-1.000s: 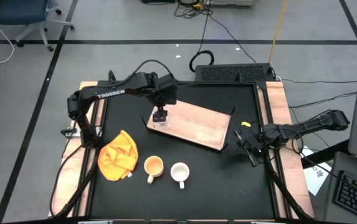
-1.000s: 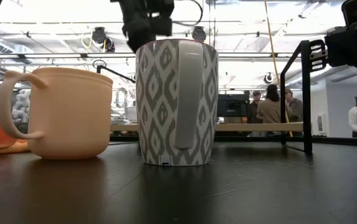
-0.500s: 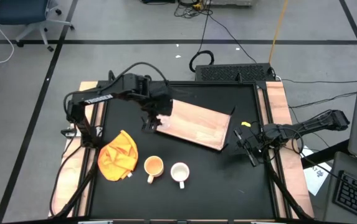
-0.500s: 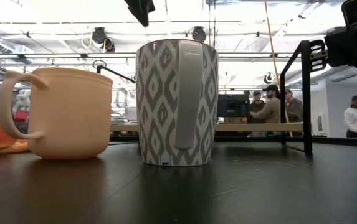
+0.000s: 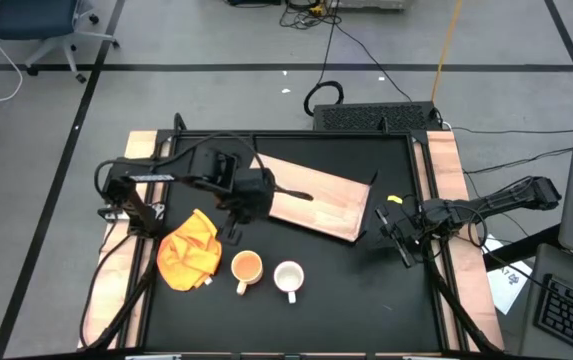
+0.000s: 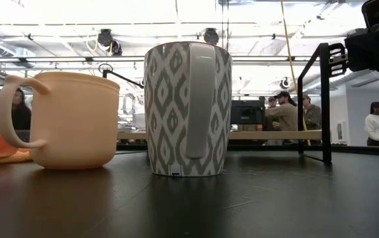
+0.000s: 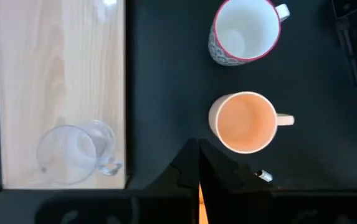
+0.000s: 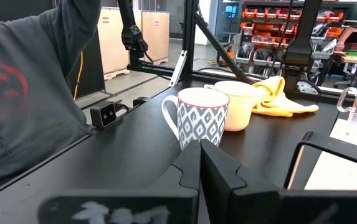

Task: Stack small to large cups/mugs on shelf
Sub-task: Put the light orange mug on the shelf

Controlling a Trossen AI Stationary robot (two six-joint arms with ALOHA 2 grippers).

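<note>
The light-wood shelf (image 5: 318, 200) lies flat at the table's middle. The clear glass cup (image 7: 72, 155) stands upright on the shelf's corner; in the high view my left arm hides it. The yellow-orange mug (image 5: 247, 267) and the white patterned mug (image 5: 288, 276) stand upright side by side on the black tabletop near the front edge, and both fill the low view (image 6: 63, 119) (image 6: 188, 109). My left gripper (image 5: 236, 225) hovers shut above the tabletop between the shelf and the yellow-orange mug (image 7: 245, 122), touching nothing. My right gripper (image 5: 406, 238) rests shut at the table's right side.
An orange-yellow cloth (image 5: 189, 250) lies bunched left of the mugs. A black frame (image 6: 321, 99) stands at the shelf's right end. A person in a grey top (image 8: 28, 93) stands close to the table in the right wrist view. More people stand in the room behind.
My left gripper has risen off the glass cup and drawn back toward the table's near edge and a little left. Its fingers have come together and hold nothing. The glass cup stays standing on the shelf. The mugs have not moved.
</note>
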